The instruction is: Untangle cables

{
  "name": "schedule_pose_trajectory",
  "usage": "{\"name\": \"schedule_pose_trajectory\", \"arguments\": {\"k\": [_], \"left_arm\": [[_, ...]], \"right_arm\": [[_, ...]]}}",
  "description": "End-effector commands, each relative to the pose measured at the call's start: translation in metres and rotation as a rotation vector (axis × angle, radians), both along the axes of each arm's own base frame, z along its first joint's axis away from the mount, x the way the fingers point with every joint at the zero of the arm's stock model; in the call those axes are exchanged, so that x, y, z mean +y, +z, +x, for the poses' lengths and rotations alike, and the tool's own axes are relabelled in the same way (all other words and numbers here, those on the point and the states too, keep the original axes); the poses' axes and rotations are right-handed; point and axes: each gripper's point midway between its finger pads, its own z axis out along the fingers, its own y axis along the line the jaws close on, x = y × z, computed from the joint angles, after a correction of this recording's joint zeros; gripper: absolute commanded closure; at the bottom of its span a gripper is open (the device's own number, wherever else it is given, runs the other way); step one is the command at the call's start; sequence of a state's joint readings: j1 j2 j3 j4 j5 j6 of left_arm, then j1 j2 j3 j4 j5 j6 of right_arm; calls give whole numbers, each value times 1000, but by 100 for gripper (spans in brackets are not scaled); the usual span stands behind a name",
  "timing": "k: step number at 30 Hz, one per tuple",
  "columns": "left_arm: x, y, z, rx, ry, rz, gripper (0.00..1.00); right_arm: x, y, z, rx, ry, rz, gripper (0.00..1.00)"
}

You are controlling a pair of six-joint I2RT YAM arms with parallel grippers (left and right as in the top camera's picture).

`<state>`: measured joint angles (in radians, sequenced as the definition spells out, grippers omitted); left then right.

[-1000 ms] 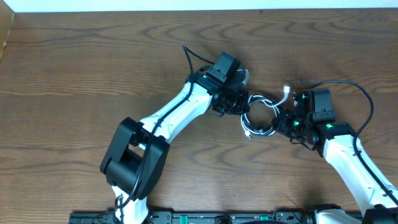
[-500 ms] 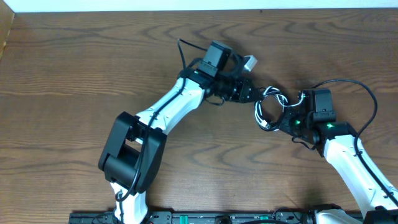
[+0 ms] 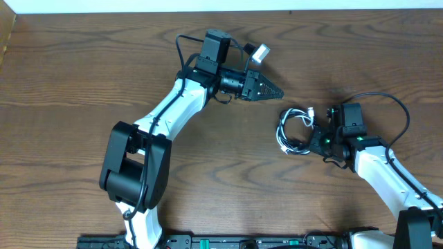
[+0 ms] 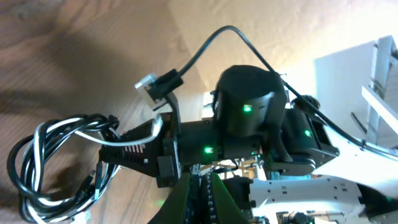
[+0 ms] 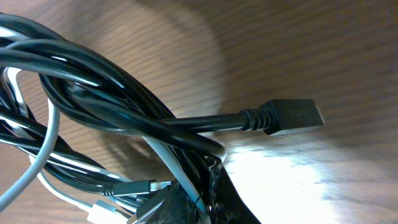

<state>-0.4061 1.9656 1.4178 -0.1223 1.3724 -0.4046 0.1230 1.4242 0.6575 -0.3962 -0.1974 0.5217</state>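
Observation:
The cables (image 3: 294,131) lie as a looped tangle of black and white cord on the wooden table, right of centre. My right gripper (image 3: 317,140) is shut on the tangle's right side. In the right wrist view the white cord (image 5: 168,162) runs between my right gripper's (image 5: 199,202) closed fingers, beneath black loops (image 5: 112,81). A black plug (image 5: 292,116) sticks out to the right. My left gripper (image 3: 278,92) is shut on nothing and hangs up and left of the tangle, apart from it. The left wrist view shows the tangle (image 4: 43,162) beyond its closed fingers (image 4: 193,193).
The right arm's thick black wire (image 3: 387,104) arcs over its wrist, and the left arm's wire (image 3: 181,48) loops near the table's (image 3: 83,69) far edge. A white wall strip (image 3: 138,5) borders the back.
My left gripper had hold of the tangle and pulled it up and right. It has since come away, shut and empty, and the tangle has dropped back beside the right gripper.

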Motion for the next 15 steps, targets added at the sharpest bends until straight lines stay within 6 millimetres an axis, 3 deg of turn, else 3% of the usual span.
{"name": "schedule_pose_trajectory", "arguments": {"k": [1, 3, 7, 12, 15], "left_arm": [[-2, -13, 9, 0, 114, 141, 92], [3, -50, 12, 36, 223, 344, 92], [15, -97, 10, 82, 389, 650, 70], [-1, -108, -3, 47, 424, 743, 68], [1, -117, -3, 5, 470, 816, 68]], "right_arm": [[15, 8, 1, -23, 74, 66, 99], [16, 8, 0, -12, 46, 85, 99], [16, 8, 1, -8, 24, 93, 99], [15, 8, 2, -14, 20, 84, 99], [15, 8, 1, -9, 21, 84, 99]]}}
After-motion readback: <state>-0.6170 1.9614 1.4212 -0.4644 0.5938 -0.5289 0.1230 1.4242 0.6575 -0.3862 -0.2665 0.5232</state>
